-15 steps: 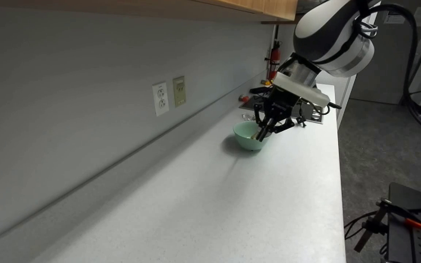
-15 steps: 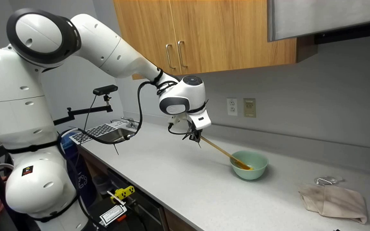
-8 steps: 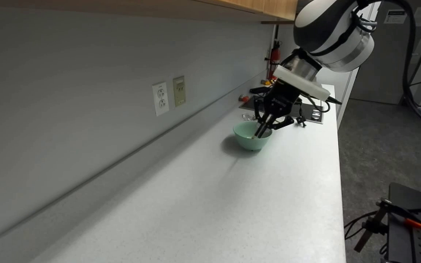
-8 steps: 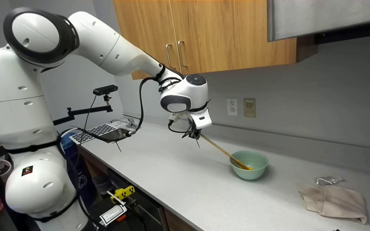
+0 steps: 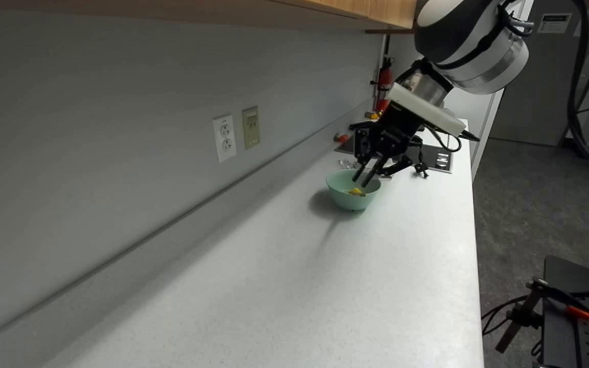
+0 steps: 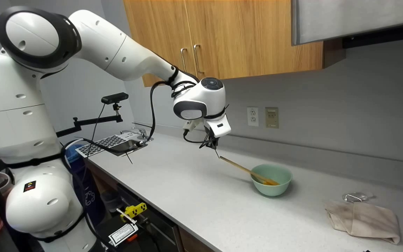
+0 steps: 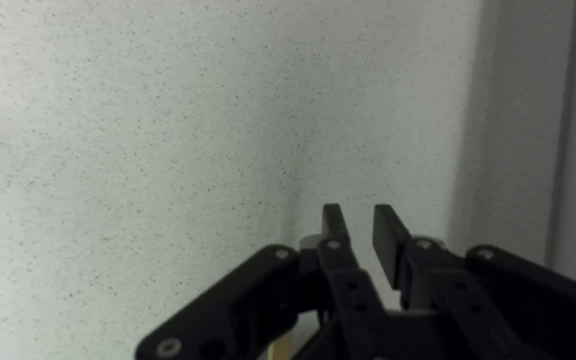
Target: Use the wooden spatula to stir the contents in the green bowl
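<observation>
Now that the gripper has let go, the wooden spatula is on its own: half a second ago the end of its handle was pinched, and now the fingers stand apart with nothing between them, the handle having dropped to sit clear below. The green bowl hasn't budged on the worktop, and the spatula leans out across its rim, blade inside by some yellow stuff. So no stirring can happen right this second. My guess is it's either a deliberate release after a stir or a lost grip; can't say which from these pics, and I can't tell how mixed the yellow stuff is either. If more stirring is wanted, the fingers would have to come back down around the handle and close on it, and a clumsy bump could probably lever the spatula out, since so much of it hangs outside the rim. Camera-wise, the wrist view really sells the gap between the fingers but misses the bowl completely, with just a tan sliver near the bottom edge that's likely the handle. Meanwhile in an exterior view you get the handle's whole slant plus a folded cloth, though the fingers are too small and dark there to read.
</observation>
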